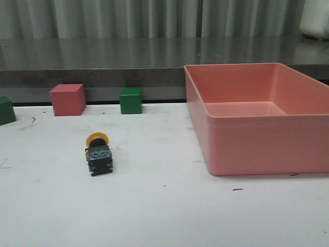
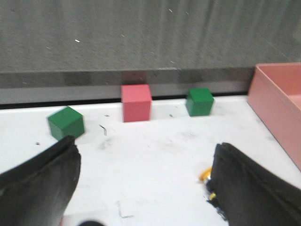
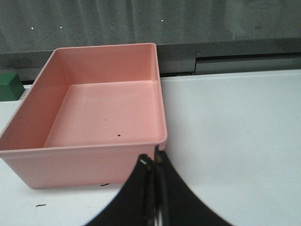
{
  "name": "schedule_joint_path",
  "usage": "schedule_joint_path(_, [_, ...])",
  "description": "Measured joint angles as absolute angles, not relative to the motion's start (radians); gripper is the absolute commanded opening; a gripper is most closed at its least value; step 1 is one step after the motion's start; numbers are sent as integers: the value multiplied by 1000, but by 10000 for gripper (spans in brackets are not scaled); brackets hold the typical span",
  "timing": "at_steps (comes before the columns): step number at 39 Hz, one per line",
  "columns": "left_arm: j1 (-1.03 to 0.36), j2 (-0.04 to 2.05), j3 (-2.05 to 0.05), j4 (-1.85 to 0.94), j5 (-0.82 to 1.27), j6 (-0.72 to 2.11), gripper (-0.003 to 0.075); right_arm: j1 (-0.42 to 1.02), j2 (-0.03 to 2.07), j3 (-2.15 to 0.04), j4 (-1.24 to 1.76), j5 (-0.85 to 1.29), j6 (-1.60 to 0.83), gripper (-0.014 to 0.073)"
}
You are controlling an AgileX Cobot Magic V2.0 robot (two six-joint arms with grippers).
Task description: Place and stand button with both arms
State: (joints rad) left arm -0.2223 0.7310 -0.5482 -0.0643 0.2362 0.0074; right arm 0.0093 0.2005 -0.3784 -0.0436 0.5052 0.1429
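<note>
The button (image 1: 98,153) lies on its side on the white table (image 1: 164,216), left of centre, its yellow cap pointing away from me and its dark base toward me. Neither arm shows in the front view. In the left wrist view my left gripper (image 2: 143,165) is open and empty, and a bit of the yellow cap (image 2: 205,174) peeks out beside one of its fingers (image 2: 249,188). In the right wrist view my right gripper (image 3: 154,160) is shut and empty, just in front of the pink bin's near corner.
A large empty pink bin (image 1: 247,154) stands at the right; it also shows in the right wrist view (image 3: 75,165). A pink cube (image 1: 68,99) and two green cubes (image 1: 130,100) (image 1: 6,110) stand along the back edge, below a dark ledge.
</note>
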Motion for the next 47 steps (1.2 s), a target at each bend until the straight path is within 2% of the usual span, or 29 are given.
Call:
schedule_joint_path(7, [-390, 950, -619, -71, 234, 9, 545, 9, 201, -378, -45, 505, 141, -69])
schedule_joint_path(14, [-456, 1153, -717, -158, 239, 11, 545, 9, 201, -378, -45, 505, 141, -69])
schedule_joint_path(24, [-460, 1423, -913, -325, 388, 0, 545, 9, 201, -378, -45, 505, 141, -69])
schedule_joint_path(35, [-395, 1643, -1117, -341, 635, -175, 545, 9, 201, -378, -45, 505, 141, -69])
schedule_joint_path(47, [-368, 1872, -1294, -341, 777, -200, 547, 9, 201, -378, -45, 503, 141, -69])
